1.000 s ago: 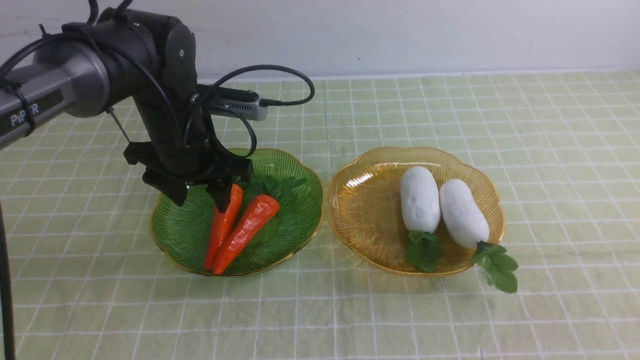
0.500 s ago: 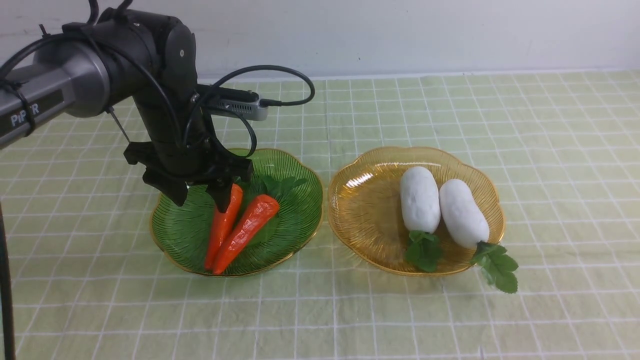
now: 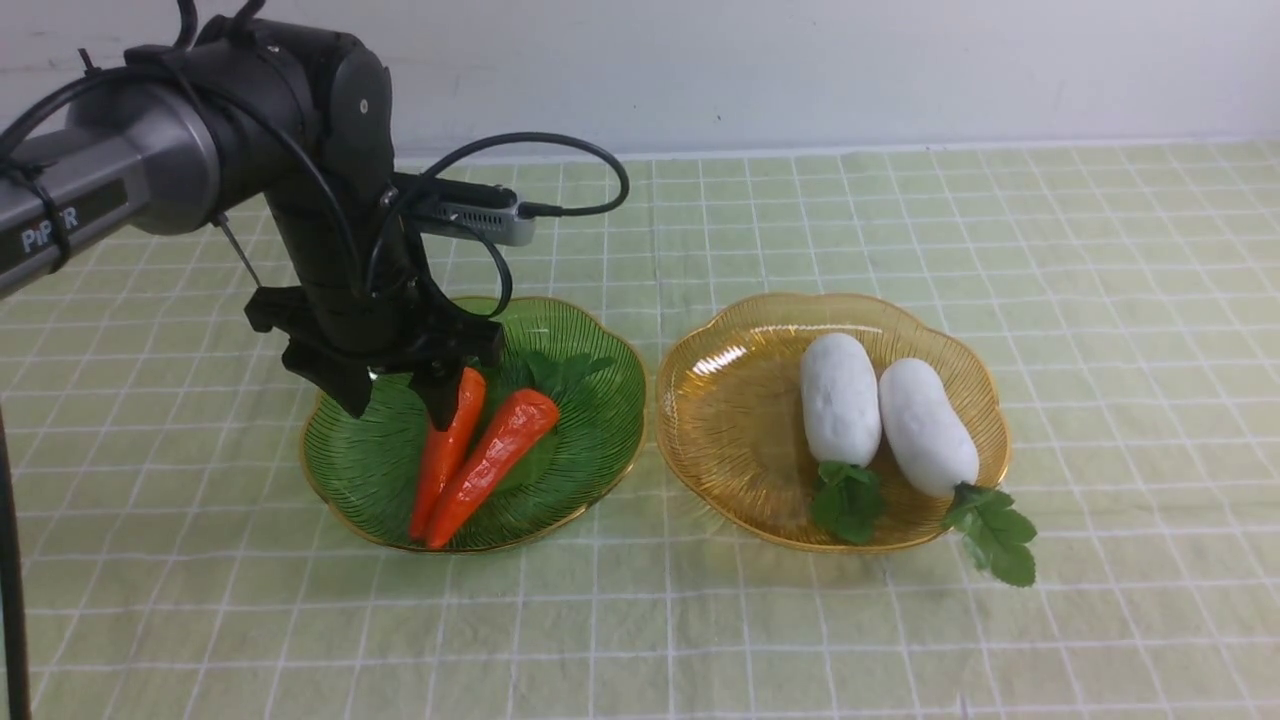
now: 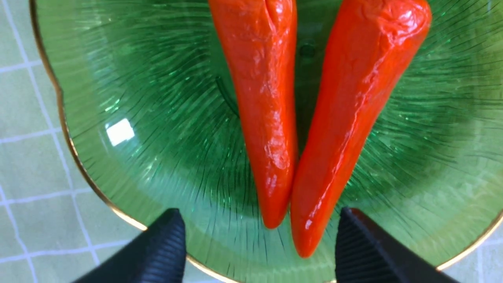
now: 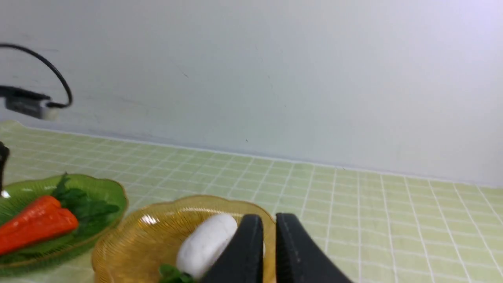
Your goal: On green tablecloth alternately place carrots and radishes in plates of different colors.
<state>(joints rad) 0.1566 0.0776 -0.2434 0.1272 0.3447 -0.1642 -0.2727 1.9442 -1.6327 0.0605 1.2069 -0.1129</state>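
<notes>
Both carrots (image 3: 470, 455) lying side by side in the green plate (image 3: 590, 440), tips touching, leafy tops toward the back; both radishes (image 3: 880, 410) lying in the amber plate (image 3: 730, 420), one tuft spilling over the rim onto the checked cloth (image 3: 900, 640) covering the desk. Left gripper (image 3: 392, 398) hanging just above the carrots' thick ends, jaws spread wide and empty, nothing between them. Right gripper (image 5: 265, 247) held off near the amber plate, jaws pressed together on nothing. Sorting apparently done: release step finishing, with only a straight lift away from the plate left, taking care not to nudge the nearest carrot. Carrots glossy, slick, tapered to points; radishes plump, oblong, matte and foam-like. Plates translucent, ribbed, scalloped with thin gold edges.
</notes>
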